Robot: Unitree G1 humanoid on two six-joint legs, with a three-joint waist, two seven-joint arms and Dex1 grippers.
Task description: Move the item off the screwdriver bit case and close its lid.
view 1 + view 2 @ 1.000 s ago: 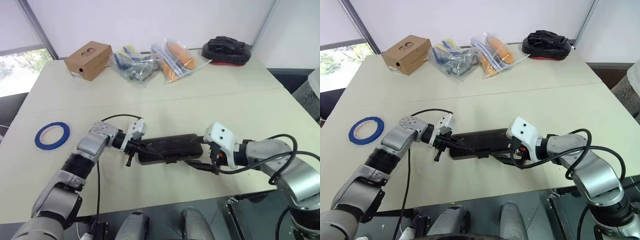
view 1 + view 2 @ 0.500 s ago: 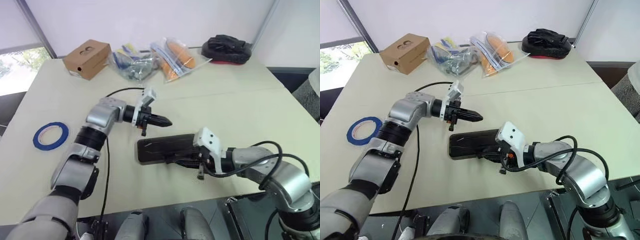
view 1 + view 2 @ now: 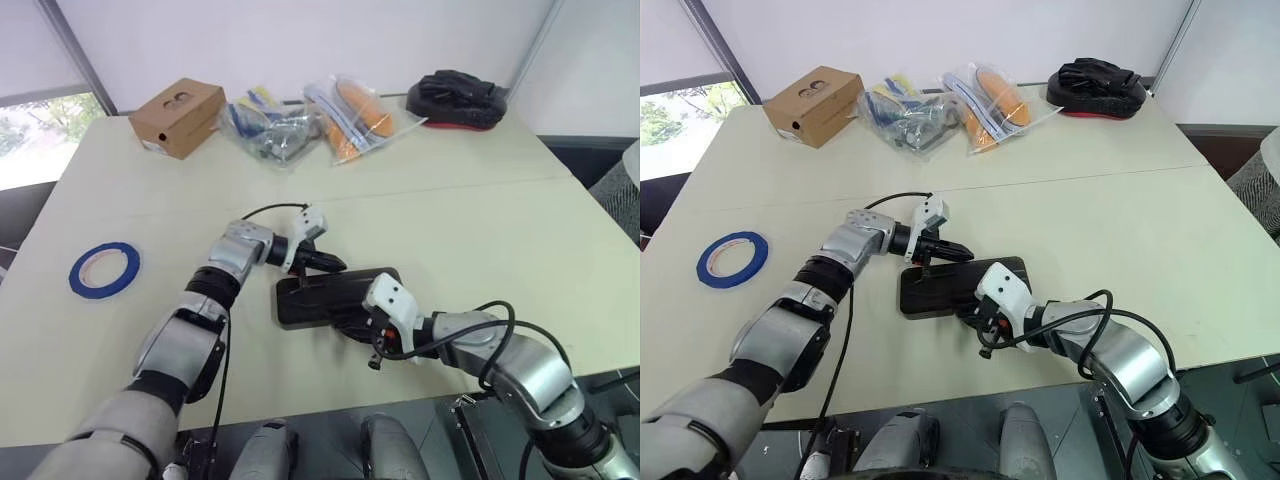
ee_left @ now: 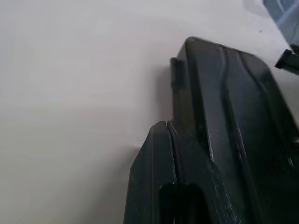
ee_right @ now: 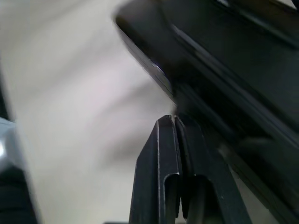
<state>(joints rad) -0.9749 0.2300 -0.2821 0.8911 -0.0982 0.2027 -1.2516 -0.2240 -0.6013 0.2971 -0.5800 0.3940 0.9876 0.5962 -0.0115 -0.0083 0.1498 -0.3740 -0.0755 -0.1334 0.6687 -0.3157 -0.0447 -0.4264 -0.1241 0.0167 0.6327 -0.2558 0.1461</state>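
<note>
One tape roll [image 3: 104, 270], one case [image 3: 325, 298]

Looks like an office or lab room: a plain pale worktop [image 3: 480, 210], bare white wall [image 3: 300, 40] behind, a window [image 3: 40, 140] at the far-left corner.

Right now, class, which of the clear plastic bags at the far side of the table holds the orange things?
The right-hand plastic bag, nearer the black glove; the left bag holds blue and yellow items.

We see the lid [image 3: 335, 293] as glossy dark plastic beside a matt, smooth table [image 3: 480, 220]; the cardboard box [image 3: 178, 118] looks dull.
</note>
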